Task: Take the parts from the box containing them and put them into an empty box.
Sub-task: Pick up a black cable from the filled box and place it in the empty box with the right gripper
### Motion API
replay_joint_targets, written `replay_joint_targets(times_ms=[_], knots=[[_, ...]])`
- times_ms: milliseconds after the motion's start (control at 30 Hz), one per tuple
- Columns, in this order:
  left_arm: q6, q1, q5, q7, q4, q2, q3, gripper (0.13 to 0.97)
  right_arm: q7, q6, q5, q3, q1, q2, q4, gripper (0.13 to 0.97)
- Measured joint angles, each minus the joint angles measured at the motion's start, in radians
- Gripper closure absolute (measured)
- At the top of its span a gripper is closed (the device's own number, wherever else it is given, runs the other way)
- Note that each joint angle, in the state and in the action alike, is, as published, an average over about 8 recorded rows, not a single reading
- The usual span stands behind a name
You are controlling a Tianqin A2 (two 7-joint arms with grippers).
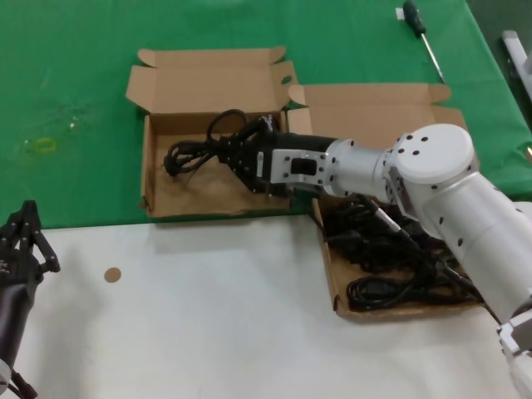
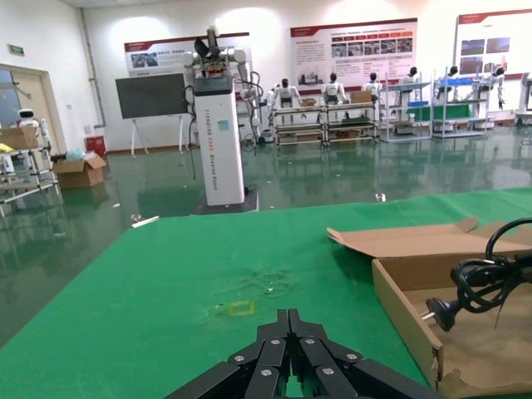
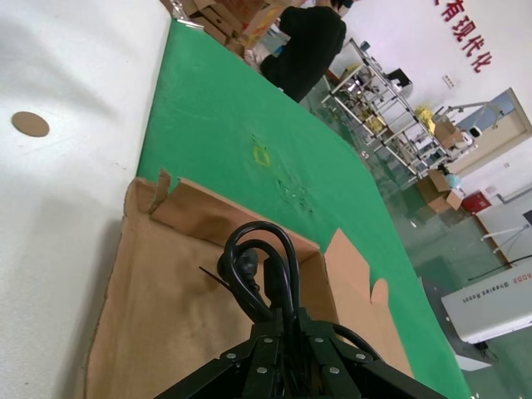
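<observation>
One bundled power cord (image 1: 208,148) is held clamped in the right gripper (image 1: 241,154) directly over the floor of the empty box (image 1: 179,199), its long axis lying across the box, while the left gripper (image 1: 21,241), seemingly closed, is parked well apart.

A plain green cloth (image 1: 75,100) is seen across the upper part of the head view, and a plain white surface (image 1: 208,307) across the lower part. Both cardboard boxes, the smaller box (image 1: 187,195) at centre and the larger box (image 1: 341,287) at right, are coloured brown. The power cords (image 1: 391,266) are black. The right arm (image 1: 449,191) is finished in silver-white, and its right gripper (image 1: 237,154) in black. A brown round disc (image 1: 112,274) is shown lower left.
</observation>
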Motion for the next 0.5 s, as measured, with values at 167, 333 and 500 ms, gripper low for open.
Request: replay_joint_targets(times_ms=[167, 333, 500], knots=[[0.0, 0.0, 0.0, 0.0, 0.0, 0.0, 0.0, 0.945, -0.021, 0.004, 0.008, 0.011, 0.011, -0.01, -0.031, 0.915], [0.0, 0.0, 0.0, 0.0, 0.0, 0.0, 0.0, 0.945, -0.047, 0.0, 0.017, 0.022, 0.024, -0.017, -0.062, 0.905], [0.0, 0.0, 0.0, 0.0, 0.0, 0.0, 0.0, 0.945, -0.072, -0.004, 0.026, 0.033, 0.036, -0.022, -0.086, 0.847]])
